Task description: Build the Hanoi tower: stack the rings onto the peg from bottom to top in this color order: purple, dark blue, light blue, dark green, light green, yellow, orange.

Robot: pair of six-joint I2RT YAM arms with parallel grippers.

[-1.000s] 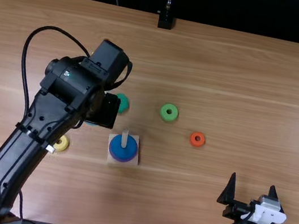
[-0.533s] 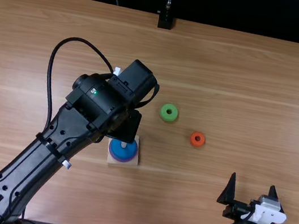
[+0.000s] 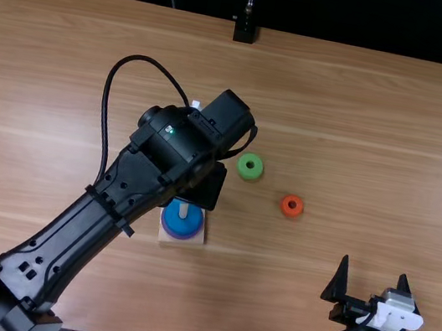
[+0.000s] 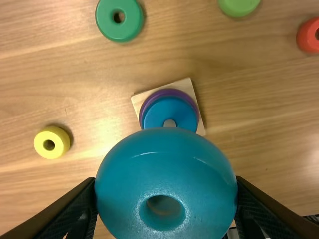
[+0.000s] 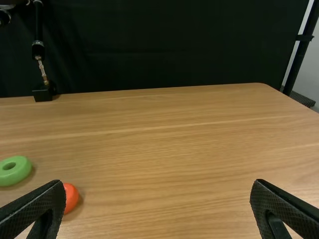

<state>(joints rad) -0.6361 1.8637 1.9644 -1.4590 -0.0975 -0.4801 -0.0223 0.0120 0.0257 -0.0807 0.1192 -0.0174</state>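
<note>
- Right gripper (image 3: pixel 375 267): fingers (image 5: pixel 35 211) spread, tips well apart.
- Orange ring (image 5: pixel 71 198): on the table (image 5: pixel 174 149), just past one fingertip, partly hidden by it.
- Light green ring (image 5: pixel 21 173): flat on the table, beyond the orange ring, outboard of the same finger.
- Black curtain (image 5: pixel 174 45): behind the table, farthest from the tool.

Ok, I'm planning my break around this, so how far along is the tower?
Two of seven rings look done: purple at the bottom and dark blue on it, around the peg. The light blue ring is in the left tool, not yet stacked. Dark green, light green, yellow and orange remain, all lying off the peg.
</note>
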